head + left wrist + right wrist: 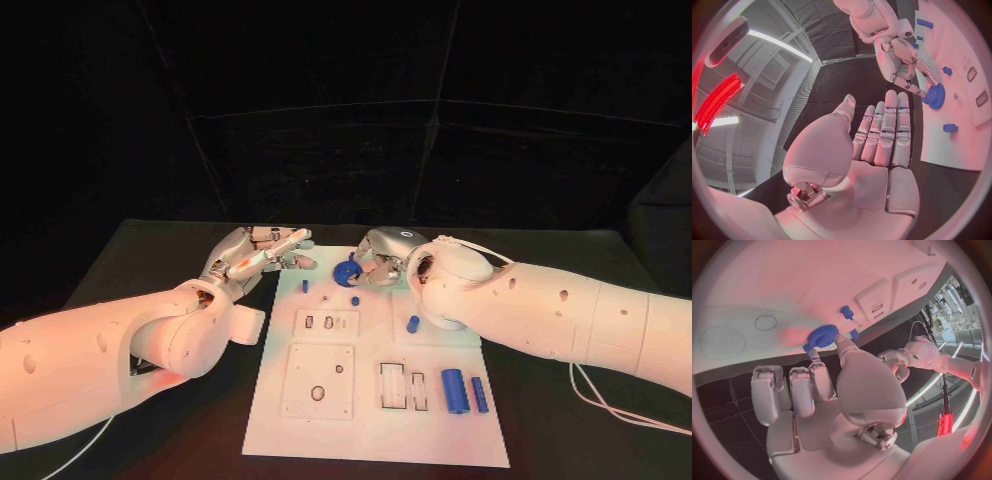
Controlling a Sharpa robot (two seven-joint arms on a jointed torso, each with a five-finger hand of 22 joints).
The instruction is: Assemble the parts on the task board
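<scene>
Gear: a blue gear (822, 336) sits at the far end of the white task board (372, 430), pinched at its rim by the right hand (387, 258).
Left hand: the left hand (257, 255) hovers just left of the board, fingers straight and apart, holding nothing.
Nearer hand: the right.
Gear axis: cannot tell.
Writing: none readable.

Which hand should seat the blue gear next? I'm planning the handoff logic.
Probably the right hand: it already pinches the blue gear at the task board. The left hand is open, beside the board.
</scene>
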